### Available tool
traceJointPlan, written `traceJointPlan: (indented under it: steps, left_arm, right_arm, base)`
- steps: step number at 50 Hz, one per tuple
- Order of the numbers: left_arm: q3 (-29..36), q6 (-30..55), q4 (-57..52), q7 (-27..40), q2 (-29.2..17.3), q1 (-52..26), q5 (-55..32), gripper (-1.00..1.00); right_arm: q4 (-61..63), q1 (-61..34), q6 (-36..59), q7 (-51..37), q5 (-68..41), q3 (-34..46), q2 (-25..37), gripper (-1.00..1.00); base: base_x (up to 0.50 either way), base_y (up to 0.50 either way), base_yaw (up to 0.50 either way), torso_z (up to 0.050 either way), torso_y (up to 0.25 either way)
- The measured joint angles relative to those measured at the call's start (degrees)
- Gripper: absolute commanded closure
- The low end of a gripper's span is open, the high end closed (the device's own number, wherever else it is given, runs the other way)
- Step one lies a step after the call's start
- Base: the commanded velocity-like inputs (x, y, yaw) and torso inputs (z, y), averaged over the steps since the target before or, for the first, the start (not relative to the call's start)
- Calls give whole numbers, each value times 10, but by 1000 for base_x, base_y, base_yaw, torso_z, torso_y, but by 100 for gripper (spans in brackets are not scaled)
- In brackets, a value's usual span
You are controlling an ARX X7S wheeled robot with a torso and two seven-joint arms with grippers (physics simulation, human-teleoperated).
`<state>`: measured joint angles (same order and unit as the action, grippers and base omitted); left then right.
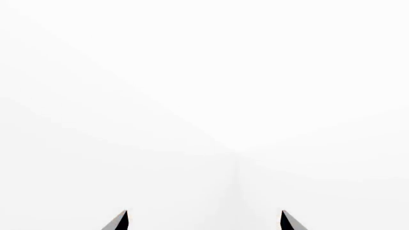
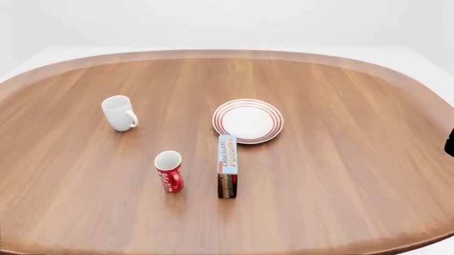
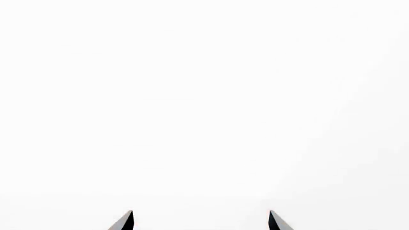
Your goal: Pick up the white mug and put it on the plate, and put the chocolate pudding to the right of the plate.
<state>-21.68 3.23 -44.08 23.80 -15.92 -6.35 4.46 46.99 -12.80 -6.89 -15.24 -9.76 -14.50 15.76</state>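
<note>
Here, your white mug [image 2: 118, 112] stands upright on the wooden table [image 2: 341, 175], well to the left of the plate [image 2: 247, 120] as the head camera sees it, its loop handle turned toward the near right. Nothing touches it. The plate, which serves as your landmark, lies flat and bare near the middle of the tabletop, red-orange rings running around its rim. The chocolate pudding [image 2: 227, 173] sits just in front of the plate, on the near side and slightly left of the plate's centre; its far, light blue end comes right up to the plate's near rim, and from this angle you cannot tell whether the two touch. The carton's long side runs toward you, with its dark brown end nearest. A red cup [image 2: 169, 171] with white lettering stands upright in front and to the left of the plate, just beside the carton but apart from it, with its open mouth up.

Your left gripper [image 1: 204, 220] shows only two dark fingertips set wide apart against blank white, with nothing between them. Your right gripper [image 3: 200, 220] looks the same: tips spread, holding nothing. At the right edge of the head view, level with the plate's near rim, a small dark shape shows, too little to identify.
</note>
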Motion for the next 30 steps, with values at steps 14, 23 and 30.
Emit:
traceJointPlan:
  steps: [14, 23, 30]
  left_arm:
    - [3, 7, -7, 2, -3, 1, 1, -100]
    - [6, 10, -9, 3, -5, 1, 1, -100]
    - [8, 11, -9, 5, -6, 1, 1, -100]
  right_arm:
    - [1, 8, -6, 7, 1, 16, 7, -100]
    - [1, 11, -7, 9, 4, 23, 11, -100]
    - [1, 11, -6, 8, 4, 25, 14, -100]
  base:
    - [500, -1, 0, 0, 0]
    - [500, 0, 0, 0, 2]
    - [500, 0, 0, 0, 0]
